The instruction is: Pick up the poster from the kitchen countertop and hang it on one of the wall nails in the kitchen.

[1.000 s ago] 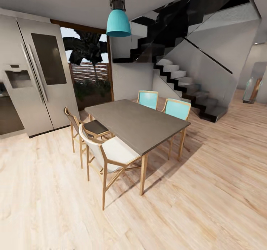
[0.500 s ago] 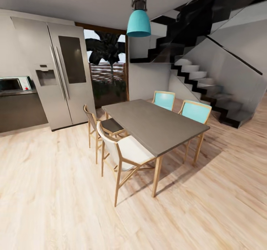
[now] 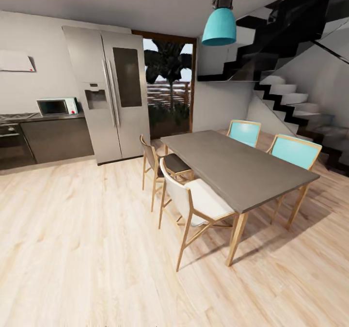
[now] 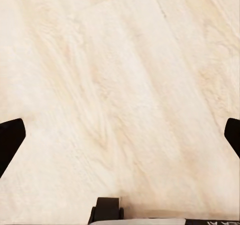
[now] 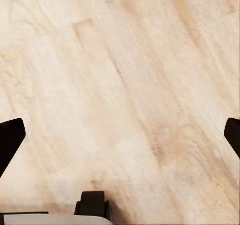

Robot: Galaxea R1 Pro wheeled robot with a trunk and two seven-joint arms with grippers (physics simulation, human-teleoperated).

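A stretch of the kitchen countertop [image 3: 58, 117] shows at the far left in the head view, above dark cabinets, with a gas hob [image 3: 12, 118] set into it. The poster and the wall nails are out of view. My left gripper [image 4: 120, 135] is open over bare wooden floor, with its black fingertips [image 4: 10, 140] far apart at the frame's edges. My right gripper [image 5: 120, 135] is open in the same way above the floor, and nothing sits between its fingertips [image 5: 10, 141].
A microwave [image 3: 57, 106] stands on the countertop beside a tall steel fridge [image 3: 114, 94]. A grey dining table [image 3: 232, 167] with several chairs [image 3: 196, 203] fills the right half, under a teal pendant lamp [image 3: 219, 24]. Stairs [image 3: 295, 99] rise at far right. Open floor [image 3: 72, 230] lies ahead left.
The camera has swung left: fridge, table and stairs have slid right in the picture, and the countertop with hob and microwave has come into view.
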